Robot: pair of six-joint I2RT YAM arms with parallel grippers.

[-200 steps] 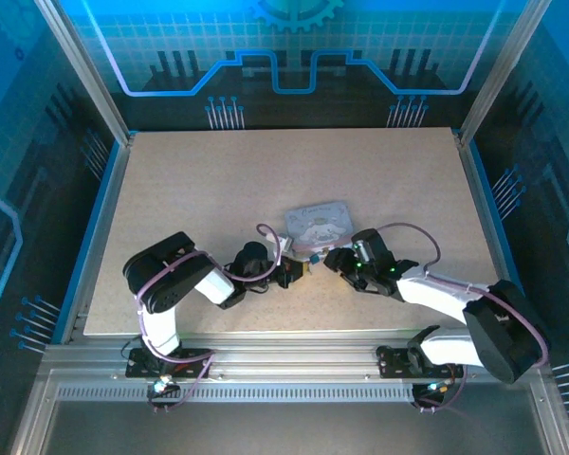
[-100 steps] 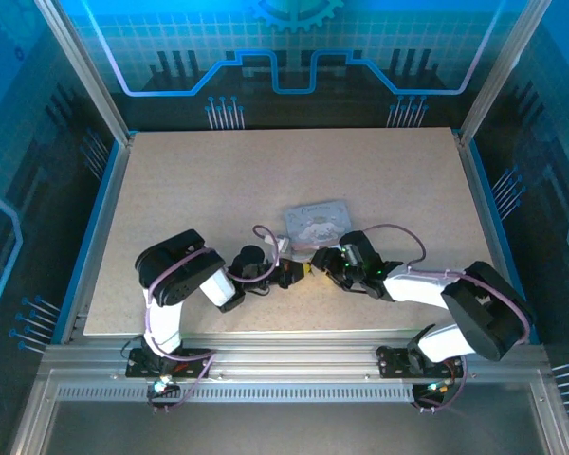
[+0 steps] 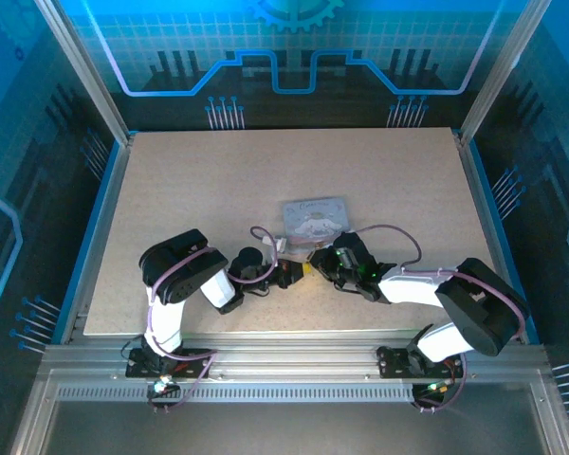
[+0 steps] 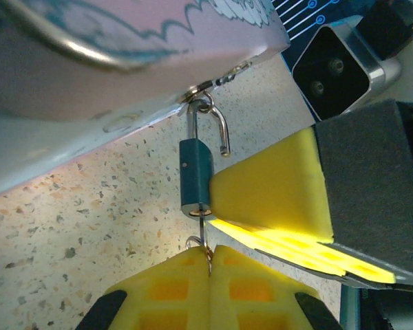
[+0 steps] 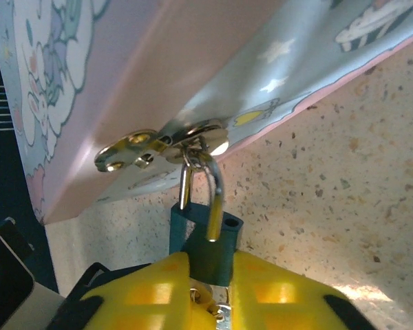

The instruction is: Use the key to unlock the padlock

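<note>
- Top view: the tin [image 3: 315, 218] lies near the middle of the table [image 3: 218, 180].
- Both arms reach in low toward the tin's near edge. The left gripper [image 3: 293, 275] and right gripper [image 3: 319, 263] meet tip to tip just in front of it.
- The padlock is too small to make out from here; whether either tool is spread or pressed together cannot be told in this view.
- Left wrist view: the padlock [image 4: 196, 175] hangs by its shackle [image 4: 214, 124] from the hasp [image 4: 196, 93] on the tin's [image 4: 124, 41] side, with its body just above the speckled table.
- One leg of the shackle ends free beside the body, not inside it.
- The key [image 4: 204, 232] sticks out of the bottom of the body as a thin sliver, with a small ring [image 4: 195, 241] on it.
- The left gripper's [image 4: 209, 265] yellow pads are pressed together, pinching the key at their seam.
- A yellow pad [image 4: 261, 196] of the right gripper touches the padlock body from the right.
- Right wrist view: the padlock [image 5: 203, 237] hangs under the tin [image 5: 124, 82], its shackle [image 5: 199, 175] through the brass hasp [image 5: 151, 148].
- The open hole in the top of the body shows beside the free leg.
- The right gripper [image 5: 210, 278] pinches the lower part of the body, with one yellow pad on each side.
- Small brass bits show below the body between the pads; which of them is the key cannot be told.
</note>
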